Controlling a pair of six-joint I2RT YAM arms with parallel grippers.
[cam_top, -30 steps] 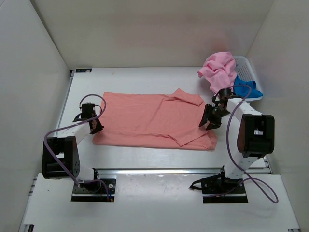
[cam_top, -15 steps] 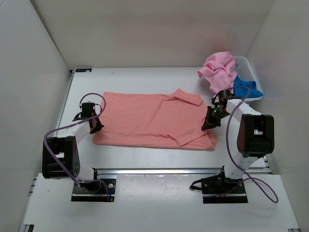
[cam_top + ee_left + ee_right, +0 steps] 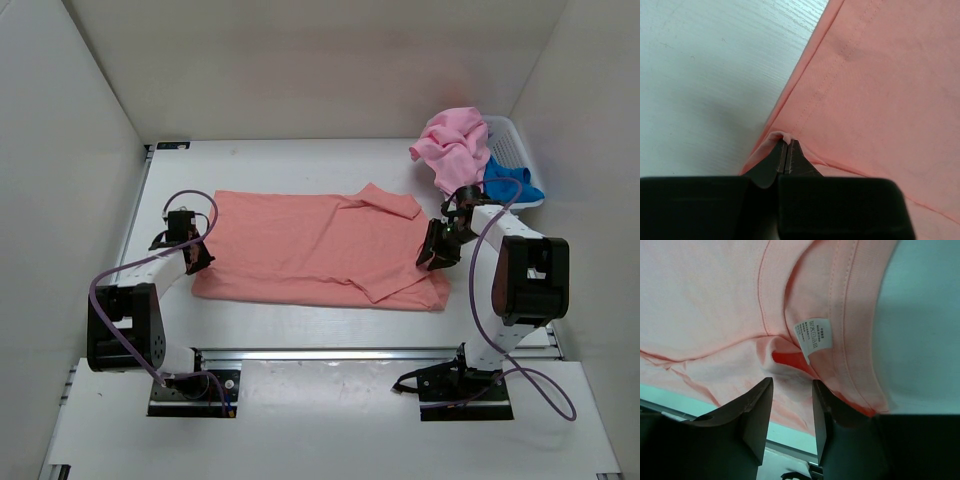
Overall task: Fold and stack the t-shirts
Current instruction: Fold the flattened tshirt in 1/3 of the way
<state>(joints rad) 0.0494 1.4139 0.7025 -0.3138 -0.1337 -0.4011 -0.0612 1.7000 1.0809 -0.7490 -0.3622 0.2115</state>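
A salmon-coral t-shirt point(image 3: 310, 245) lies spread flat across the table, hem to the left, collar to the right. My left gripper point(image 3: 200, 258) is shut on a pinch of its hem edge point(image 3: 780, 136). My right gripper point(image 3: 437, 250) is open over the collar point(image 3: 850, 330); the fingers straddle a fold of cloth below the white label point(image 3: 814, 335). A lighter pink t-shirt point(image 3: 452, 145) hangs crumpled over the basket, and a bright blue t-shirt point(image 3: 508, 182) lies in it.
A white plastic basket point(image 3: 510, 135) stands at the back right corner against the wall. White walls close in the table on three sides. A metal rail point(image 3: 330, 355) runs along the near edge between the arm bases.
My right gripper has shifted slightly over the collar, first inward, then back, staying at the shirt's right end. The left gripper and the shirt have barely moved.
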